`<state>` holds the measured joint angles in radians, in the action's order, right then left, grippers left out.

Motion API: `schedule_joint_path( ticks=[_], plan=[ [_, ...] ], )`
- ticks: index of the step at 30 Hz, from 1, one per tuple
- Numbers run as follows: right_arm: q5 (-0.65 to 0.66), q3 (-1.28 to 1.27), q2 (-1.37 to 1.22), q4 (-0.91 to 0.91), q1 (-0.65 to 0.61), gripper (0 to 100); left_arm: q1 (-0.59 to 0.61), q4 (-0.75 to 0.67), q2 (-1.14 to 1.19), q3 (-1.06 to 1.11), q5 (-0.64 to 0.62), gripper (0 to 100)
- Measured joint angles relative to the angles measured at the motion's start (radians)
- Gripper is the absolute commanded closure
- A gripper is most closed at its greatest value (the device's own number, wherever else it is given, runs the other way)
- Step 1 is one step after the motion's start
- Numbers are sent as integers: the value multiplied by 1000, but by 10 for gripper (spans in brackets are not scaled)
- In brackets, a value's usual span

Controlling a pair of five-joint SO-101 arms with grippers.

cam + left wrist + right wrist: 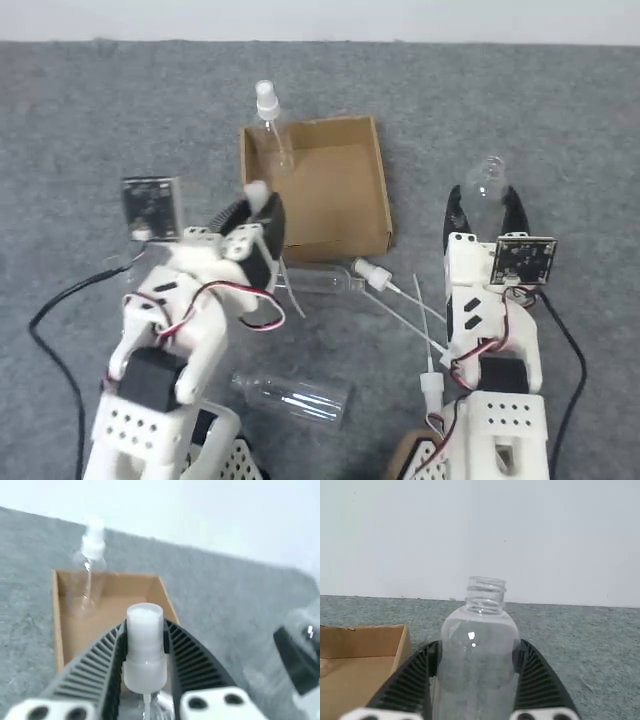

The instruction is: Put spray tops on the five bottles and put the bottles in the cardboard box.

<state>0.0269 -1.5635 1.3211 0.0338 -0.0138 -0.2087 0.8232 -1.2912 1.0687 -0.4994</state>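
Note:
My left gripper point(255, 202) point(145, 630) is shut on a white spray top point(145, 647) point(259, 192), held over the near left corner of the cardboard box point(335, 200) point(112, 610). A capped clear bottle point(270, 130) point(89, 577) stands in the box's far left corner. My right gripper point(485, 200) point(477, 655) is to the right of the box, shut on an upright clear bottle point(479, 655) point(490, 175) with an open neck. In front of the box a bottle point(318, 279) lies on the carpet with a spray top point(374, 272) at its end.
Another clear bottle point(296, 396) lies between the two arm bases. A loose spray top point(430, 385) with a long dip tube rests by the right arm's base. The box's edge point(362, 652) appears in the right wrist view. Grey carpet point(560, 120) covers the table.

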Motion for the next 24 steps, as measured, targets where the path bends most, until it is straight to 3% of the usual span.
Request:
schedule_joint_path(
  ticks=[8, 18, 24],
  plan=[
    [0, -6, 0, 0, -46, 982, 87, -3, -94, 17, -114, 988],
    [0, -6, 0, 0, -60, 982, 89, -245, -278, 264, -175, 988],
    [0, -6, 0, 0, -104, 982, 89, -276, -488, 356, -207, 988]
  ],
)
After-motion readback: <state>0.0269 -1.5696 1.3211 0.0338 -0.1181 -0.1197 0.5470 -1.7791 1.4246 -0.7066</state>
